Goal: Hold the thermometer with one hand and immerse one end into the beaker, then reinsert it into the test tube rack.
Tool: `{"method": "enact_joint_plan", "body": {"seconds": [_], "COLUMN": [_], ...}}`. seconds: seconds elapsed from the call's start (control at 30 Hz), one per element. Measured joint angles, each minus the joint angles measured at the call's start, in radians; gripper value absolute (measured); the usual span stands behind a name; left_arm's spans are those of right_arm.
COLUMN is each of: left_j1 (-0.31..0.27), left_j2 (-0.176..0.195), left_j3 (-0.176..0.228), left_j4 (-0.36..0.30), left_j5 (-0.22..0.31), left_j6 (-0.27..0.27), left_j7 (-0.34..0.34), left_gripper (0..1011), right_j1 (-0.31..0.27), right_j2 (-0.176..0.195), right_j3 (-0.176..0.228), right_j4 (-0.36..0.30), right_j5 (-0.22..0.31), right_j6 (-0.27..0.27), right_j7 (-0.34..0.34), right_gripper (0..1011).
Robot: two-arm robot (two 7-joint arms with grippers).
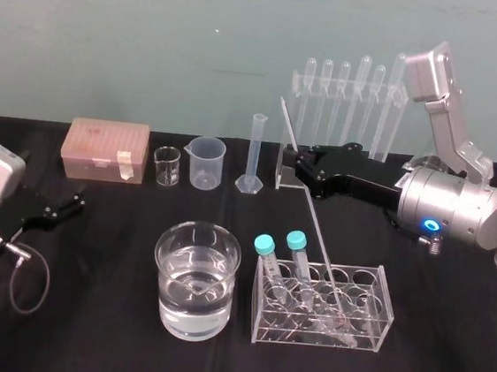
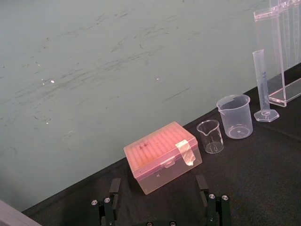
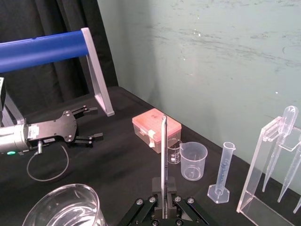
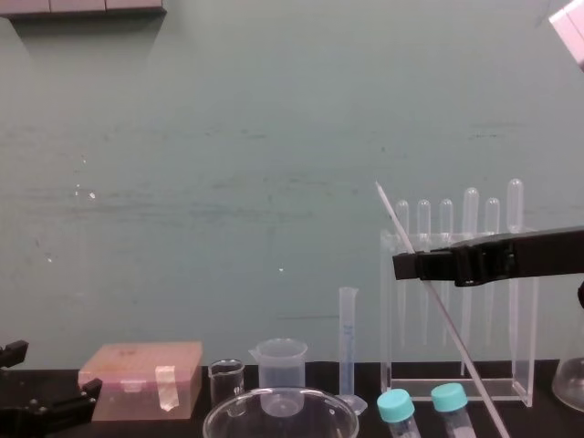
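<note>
While the left tool (image 1: 71,203) lies parked at the far left of the black table (image 1: 109,331), fingers spread and empty, the right tool (image 1: 293,167) is clamped on the thermometer (image 1: 315,229) just in front of the test tube rack (image 1: 352,92). The thermometer leans steeply, its upper end by the rack's left post. Its lower end sits inside a low clear holder (image 1: 385,320) carrying two blue-capped tubes (image 1: 296,241), just right of the water-filled beaker (image 1: 163,257).

Head view: high, angled down over the tabletop (image 1: 81,337); chest view: low, level toward the wall (image 4: 228,137); wrist views: near the surface, facing the far edge; all four share the test tube rack (image 1: 351,95) and pink box (image 1: 106,149).
</note>
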Motion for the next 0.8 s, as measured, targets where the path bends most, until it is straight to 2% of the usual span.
{"method": "enact_joint_plan", "body": {"seconds": [0.13, 0.27, 0.47, 0.5, 0.57, 0.8], "left_j1": [0.0, 0.0, 0.0, 0.0, 0.0, 0.0], "left_j2": [0.0, 0.0, 0.0, 0.0, 0.0, 0.0], "left_j3": [0.0, 0.0, 0.0, 0.0, 0.0, 0.0], "left_j4": [0.0, 0.0, 0.0, 0.0, 0.0, 0.0], "left_j5": [0.0, 0.0, 0.0, 0.0, 0.0, 0.0], "left_j6": [0.0, 0.0, 0.0, 0.0, 0.0, 0.0], "left_j7": [0.0, 0.0, 0.0, 0.0, 0.0, 0.0], "left_gripper": [1008, 1008, 1008, 1008, 1008, 1008], "right_j1": [-0.016, -0.043, -0.106, -0.13, -0.155, -0.278], "right_j2": [0.001, 0.003, 0.01, 0.013, 0.014, 0.004], "right_j3": [0.007, 0.026, 0.077, 0.095, 0.114, 0.213], "right_j4": [-0.013, -0.033, -0.073, -0.086, -0.097, -0.14], "right_j5": [0.001, 0.006, 0.009, 0.011, 0.018, 0.085], "right_j6": [-0.009, -0.041, -0.156, -0.192, -0.222, -0.355], "right_j7": [-0.006, -0.019, -0.03, -0.032, -0.032, -0.019], "right_gripper": [57, 56, 56, 57, 56, 56]}}
